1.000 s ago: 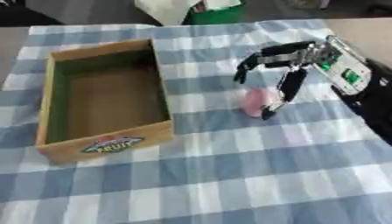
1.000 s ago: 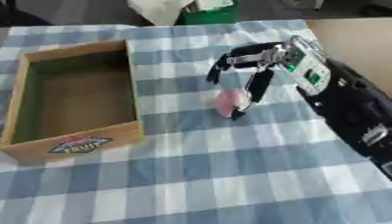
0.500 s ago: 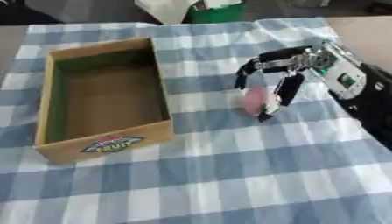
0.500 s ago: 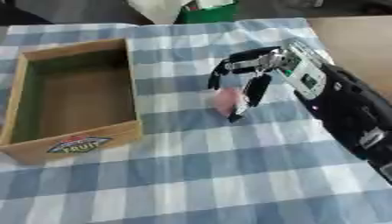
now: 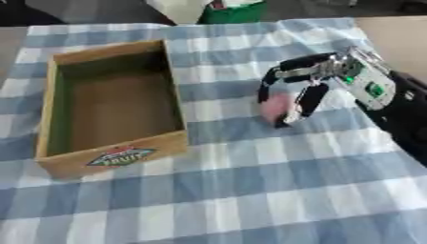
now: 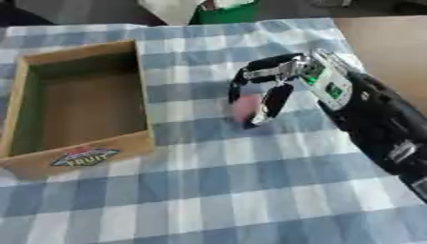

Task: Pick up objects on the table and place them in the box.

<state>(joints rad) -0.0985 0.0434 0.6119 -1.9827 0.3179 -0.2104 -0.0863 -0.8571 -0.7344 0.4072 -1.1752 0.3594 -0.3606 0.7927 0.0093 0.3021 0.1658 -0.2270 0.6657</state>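
The table is covered with a blue and white checked cloth (image 5: 250, 190), and this cloth fills nearly all my view; the near part of it carries nothing that I can see. A little further, on my left side, stands the wooden box (image 5: 171, 95), open at the top and with nothing inside, a fruit label (image 5: 119, 156) on its near wall, its long axis running away from me. To the right of the box, with a strip of cloth between them, is my right hand (image 6: 279, 78), which comes in from the right edge on its black arm. Its fingers (image 6: 271, 102) and the thumb are curled downward around a small pink object (image 6: 244, 106), one on each side of it, so I judge that the hand is only starting to close on it. I cannot tell whether the object touches the cloth or is already lifted a little, and I cannot tell its exact shape. The box lies to the left of the hand, at about the same depth, so the coming move must carry the object sideways to the left and over the right wall. My left hand shows in no view, so the right one is the nearer. At the far edge, beyond the cloth, there are something green (image 5: 238, 10) and something white (image 5: 179, 8).
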